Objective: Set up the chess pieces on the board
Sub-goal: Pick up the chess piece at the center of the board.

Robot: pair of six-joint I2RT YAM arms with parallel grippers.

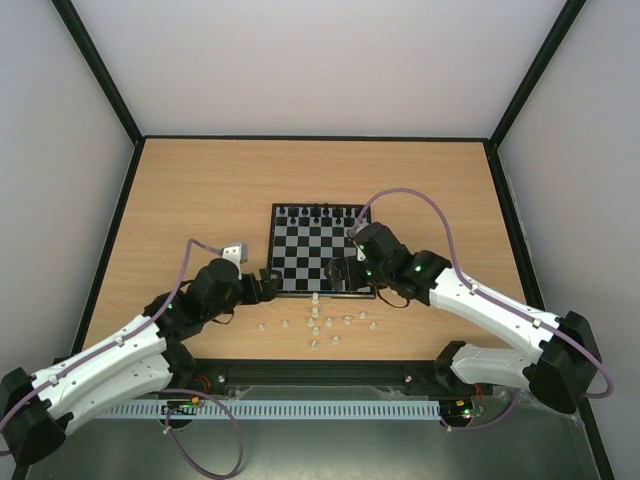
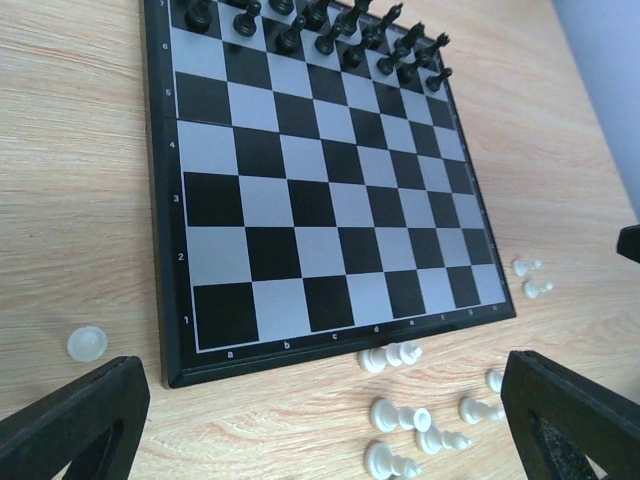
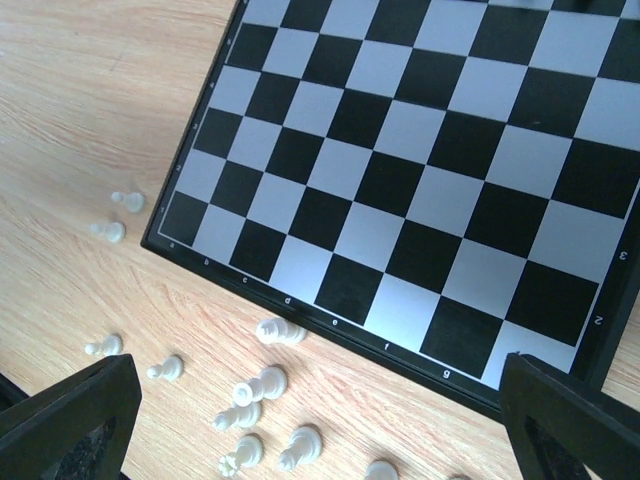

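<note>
The board [image 1: 318, 262] lies flat in the middle of the table. Black chess pieces [image 1: 320, 212] stand in its two far rows, seen also in the left wrist view [image 2: 330, 35]. White chess pieces [image 1: 320, 325] lie scattered and tipped over on the wood just off the board's near edge [image 2: 392, 356] [image 3: 280, 330]. One round white piece [image 2: 87, 343] lies apart by the board's near left corner. My left gripper [image 1: 270, 282] [image 2: 320, 430] hovers open at that corner. My right gripper [image 1: 342, 277] [image 3: 320, 430] hangs open over the near edge. Nothing sits between either pair of fingers.
Black frame rails [image 1: 110, 235] border the wooden table on the left, right and far sides. A slotted cable tray [image 1: 320, 410] runs along the near edge between the arm bases. Purple cables loop over both arms.
</note>
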